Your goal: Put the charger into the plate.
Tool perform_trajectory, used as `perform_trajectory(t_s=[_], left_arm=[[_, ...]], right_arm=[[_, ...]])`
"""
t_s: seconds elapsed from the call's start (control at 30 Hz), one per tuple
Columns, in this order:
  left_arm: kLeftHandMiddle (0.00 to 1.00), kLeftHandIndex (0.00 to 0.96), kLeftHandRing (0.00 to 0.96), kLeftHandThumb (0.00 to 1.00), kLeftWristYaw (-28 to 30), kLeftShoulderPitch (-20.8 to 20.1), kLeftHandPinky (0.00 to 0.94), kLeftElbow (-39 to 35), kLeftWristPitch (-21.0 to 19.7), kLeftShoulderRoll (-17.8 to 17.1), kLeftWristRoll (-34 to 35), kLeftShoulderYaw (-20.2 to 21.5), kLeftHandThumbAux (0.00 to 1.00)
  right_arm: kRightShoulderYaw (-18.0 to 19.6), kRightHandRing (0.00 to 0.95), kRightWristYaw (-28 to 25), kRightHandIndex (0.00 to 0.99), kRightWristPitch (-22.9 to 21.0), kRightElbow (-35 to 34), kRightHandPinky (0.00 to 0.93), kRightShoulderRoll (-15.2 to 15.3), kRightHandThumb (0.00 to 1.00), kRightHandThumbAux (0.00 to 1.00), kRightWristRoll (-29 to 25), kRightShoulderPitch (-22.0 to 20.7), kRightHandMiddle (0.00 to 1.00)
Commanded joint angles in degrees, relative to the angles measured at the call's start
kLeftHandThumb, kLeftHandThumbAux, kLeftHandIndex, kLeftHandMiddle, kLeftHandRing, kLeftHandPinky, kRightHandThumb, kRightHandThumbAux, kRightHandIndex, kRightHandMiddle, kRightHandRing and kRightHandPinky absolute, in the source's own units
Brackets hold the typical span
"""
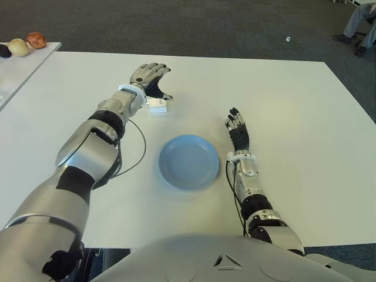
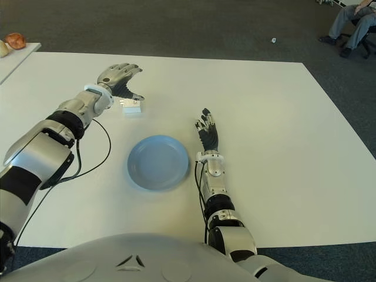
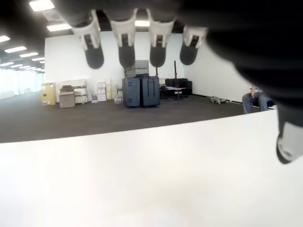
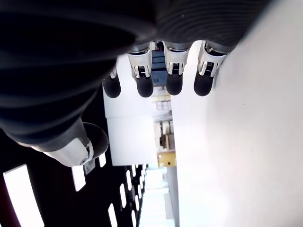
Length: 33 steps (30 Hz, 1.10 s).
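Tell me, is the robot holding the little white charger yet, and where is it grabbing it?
Not yet. The left hand hovers open over the charger, which lies on the table. The right hand, open beside the plate, holds nothing either.

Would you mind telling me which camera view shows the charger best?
The left eye view: the white charger lies on the table beside the left hand, largely unobstructed. The right eye view shows it similarly, slightly smaller. Neither wrist view shows it.
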State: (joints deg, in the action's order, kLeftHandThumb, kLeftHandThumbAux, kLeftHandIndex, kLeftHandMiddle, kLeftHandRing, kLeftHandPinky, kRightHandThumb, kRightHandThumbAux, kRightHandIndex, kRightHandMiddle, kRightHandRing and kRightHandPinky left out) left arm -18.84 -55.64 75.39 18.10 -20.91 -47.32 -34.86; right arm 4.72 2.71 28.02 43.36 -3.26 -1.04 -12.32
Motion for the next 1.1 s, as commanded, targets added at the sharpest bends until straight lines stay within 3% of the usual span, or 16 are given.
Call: perform_trajectory(t_s=[0.03,0.6,1.1], left_arm=[[0.0,0.0,0.0,0.043,1.2,1.3,0.0,1.4,-0.9,0.2,0.0,-0.4,0.429],[0.0,0.0,0.0,0.018,4.7,3.4,0.0,2.3,-1.1,0.2,1.5,0.1,0.424],[0.0,0.0,0.0,0.015,10.8,6.0,0.0,3.1,-6.2,1.5,4.1,2.2,0.424]], right_arm=[[0.0,0.022,0.3,0.0,-4.2,2.2,0.03,-0.1,0.0,0.563,0.1,5.4,0.042],[0.1,0.023,-0.3,0.0,-4.9,0.2,0.028,0.2,0.0,0.552,-0.5,6.8,0.045],[-0.6,0.013,-0.9,0.0,-5.8,-2.8,0.015,0.6,0.0,0.558,-0.2,8.6,0.031]])
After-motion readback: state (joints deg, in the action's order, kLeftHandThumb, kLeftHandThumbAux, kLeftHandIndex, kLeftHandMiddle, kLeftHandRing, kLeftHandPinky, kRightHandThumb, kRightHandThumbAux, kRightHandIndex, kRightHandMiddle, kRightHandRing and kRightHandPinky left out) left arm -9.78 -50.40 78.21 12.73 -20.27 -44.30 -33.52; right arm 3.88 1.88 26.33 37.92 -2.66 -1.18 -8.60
